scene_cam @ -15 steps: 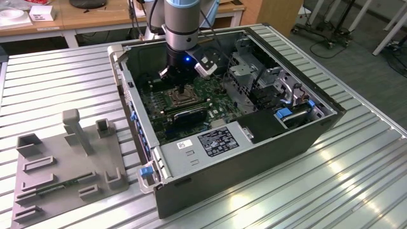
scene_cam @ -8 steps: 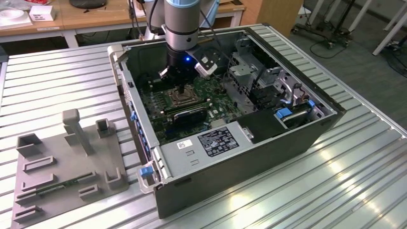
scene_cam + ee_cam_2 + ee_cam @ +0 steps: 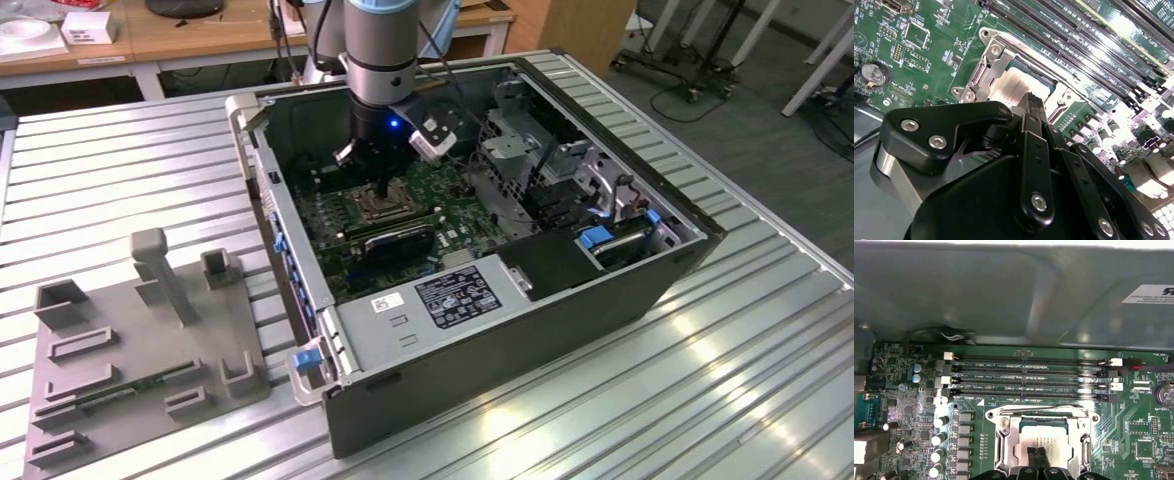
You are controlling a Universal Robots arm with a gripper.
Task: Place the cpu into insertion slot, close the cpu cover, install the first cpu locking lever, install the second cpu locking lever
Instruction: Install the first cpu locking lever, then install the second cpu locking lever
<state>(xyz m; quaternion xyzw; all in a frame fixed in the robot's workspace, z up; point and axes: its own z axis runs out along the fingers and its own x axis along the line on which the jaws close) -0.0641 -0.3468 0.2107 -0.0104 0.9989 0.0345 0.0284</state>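
One robot arm reaches down into an open computer case (image 3: 561,250) lying on a ribbed metal table (image 3: 747,380). Its gripper (image 3: 386,192) hovers directly over the socket on the green motherboard (image 3: 400,215). In both wrist views, the two black fingers (image 3: 1037,456) are pressed together with nothing between them, their tips just above the cpu (image 3: 1046,437), which sits flat in the socket. The cpu cover (image 3: 985,70) frames the chip. Four memory slots (image 3: 1029,377) run parallel beside the socket. One grey fixture tray (image 3: 134,340) lies beside the case.
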